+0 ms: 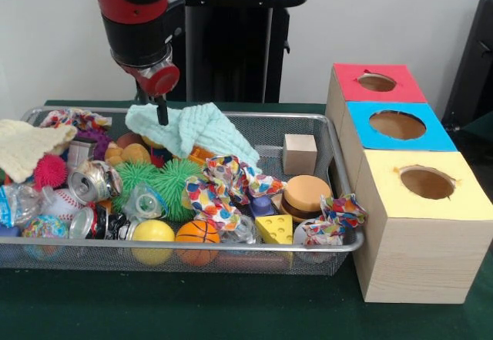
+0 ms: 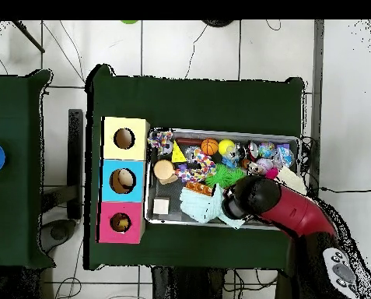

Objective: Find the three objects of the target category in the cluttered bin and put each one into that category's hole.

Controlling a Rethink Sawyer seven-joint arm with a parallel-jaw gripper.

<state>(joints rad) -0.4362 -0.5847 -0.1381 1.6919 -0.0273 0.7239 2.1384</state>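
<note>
The gripper (image 1: 162, 113) hangs over the far left part of the bin (image 1: 339, 172), its dark tip touching or just above the upper edge of a mint cloth (image 1: 202, 130); it is open and not pinching the cloth. In the overhead view the red arm (image 2: 293, 212) covers the gripper, and the cloth (image 2: 197, 204) lies just beside the arm's head. Around the cloth sit a spiky green ball (image 1: 158, 181), a pink spiky ball (image 1: 48, 170), crushed cans (image 1: 91, 180), a wooden cube (image 1: 300, 153), a toy burger (image 1: 305, 195), a cheese wedge (image 1: 275, 230) and crumpled patterned paper (image 1: 225, 187). Along the near rim lie a yellow ball (image 1: 152, 234), an orange basketball (image 1: 198, 235) and a multicoloured ball (image 1: 44, 229); a baseball (image 1: 62, 203) lies just behind. Beside the bin stand three boxes; the red-topped box (image 1: 379, 84) is the farthest, and its hole (image 1: 377, 82) is well apart from the gripper.
</note>
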